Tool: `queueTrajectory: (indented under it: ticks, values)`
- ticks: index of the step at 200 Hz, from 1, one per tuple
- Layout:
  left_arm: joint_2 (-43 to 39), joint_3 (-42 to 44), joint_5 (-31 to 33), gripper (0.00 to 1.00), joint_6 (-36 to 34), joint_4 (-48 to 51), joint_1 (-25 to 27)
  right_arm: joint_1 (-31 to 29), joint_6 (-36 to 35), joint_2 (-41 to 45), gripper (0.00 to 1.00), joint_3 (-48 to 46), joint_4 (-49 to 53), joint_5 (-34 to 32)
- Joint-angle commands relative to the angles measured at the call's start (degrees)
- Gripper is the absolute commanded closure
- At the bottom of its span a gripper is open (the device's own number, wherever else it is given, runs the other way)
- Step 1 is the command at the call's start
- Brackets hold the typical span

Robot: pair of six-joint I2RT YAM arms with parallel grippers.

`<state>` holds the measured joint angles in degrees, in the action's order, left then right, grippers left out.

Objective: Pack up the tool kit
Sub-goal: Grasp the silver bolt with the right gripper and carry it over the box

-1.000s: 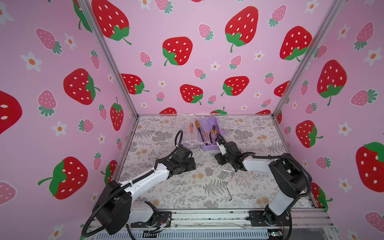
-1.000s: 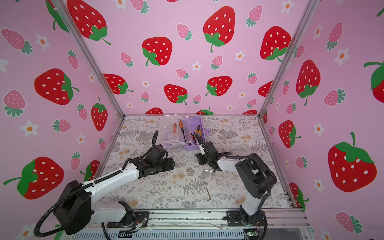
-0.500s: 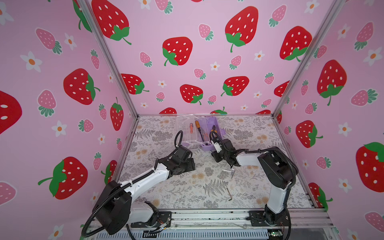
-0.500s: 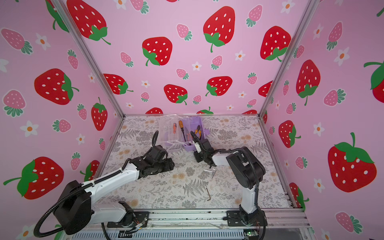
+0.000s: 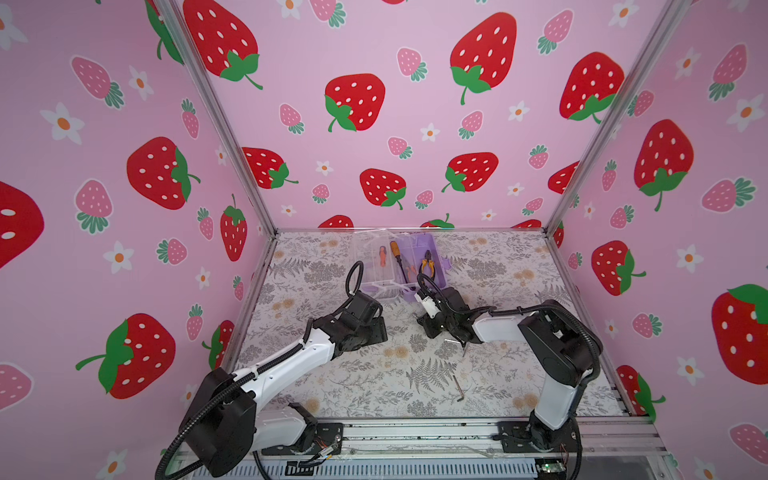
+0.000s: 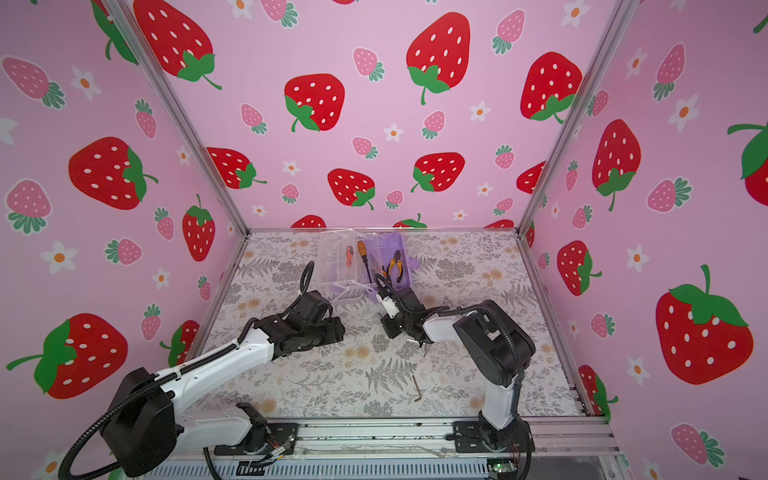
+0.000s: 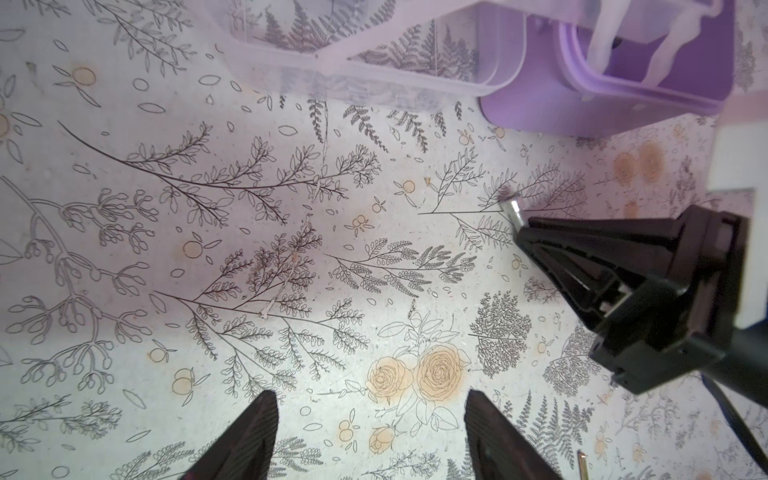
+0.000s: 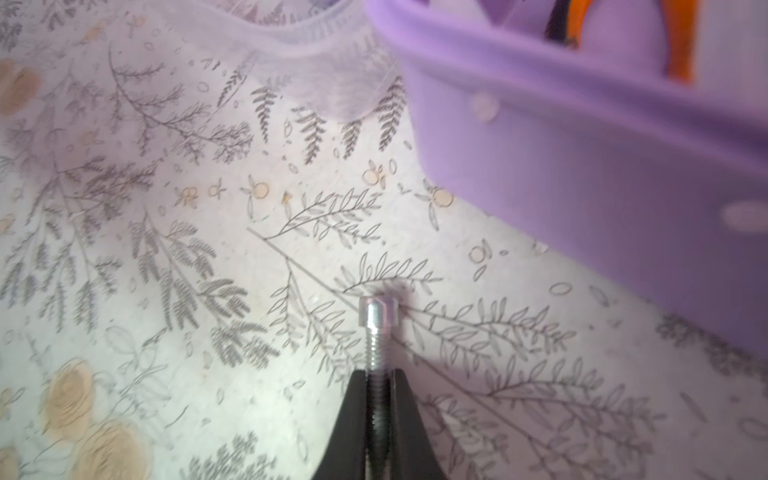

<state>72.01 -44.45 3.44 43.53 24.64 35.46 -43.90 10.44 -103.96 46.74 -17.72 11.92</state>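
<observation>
Your right gripper (image 8: 378, 386) has its jaws pinched narrow on the threaded shank of a silver cap-head screw (image 8: 378, 320), with the head sticking out beyond the tips. It sits low over the tabletop (image 5: 498, 374), just in front of the near wall of the lilac box (image 5: 424, 240). You cannot tell whether the screw head touches the tabletop.

Your left gripper (image 7: 370, 409) hovers beside it, toward the left edge. Its jaws are wide, with only the floral tabletop between them.

The box stands at the middle of the tabletop's far edge. Its clear lid (image 5: 368, 249) is swung open and lies flat on the side toward the left edge. Inside the box you see the orange-handled pliers (image 5: 427, 266) and a long screwdriver (image 5: 395, 251) with a yellow-orange handle. A shorter orange screwdriver (image 5: 381, 255) shows at the lid, and you cannot tell whether it lies on or under the clear plastic.

One hex key (image 5: 458, 390) lies alone near the front edge, right of the middle, well apart from both grippers.
</observation>
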Motion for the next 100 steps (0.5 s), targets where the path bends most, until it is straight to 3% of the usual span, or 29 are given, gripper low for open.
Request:
queueTrajectory:
  ticks: [1, 63, 100]
  values:
    - [-1.70, -2.46, 2.32, 0.26, -0.94, 2.81, -0.41, -0.39, 2.66, 3.84, 0.99, -2.43, 2.16, 3.37]
    - [-12.37, 0.11, 3.31, 0.26, -1.95, 6.28, -8.31, -0.91, 6.98, 16.11, 1.00, 2.39, 5.05, 10.17]
    - [-18.40, 2.21, 4.46, 0.25, -2.47, 6.66, -11.67, -1.32, 10.42, 14.36, 1.00, 13.37, 8.09, 9.42]
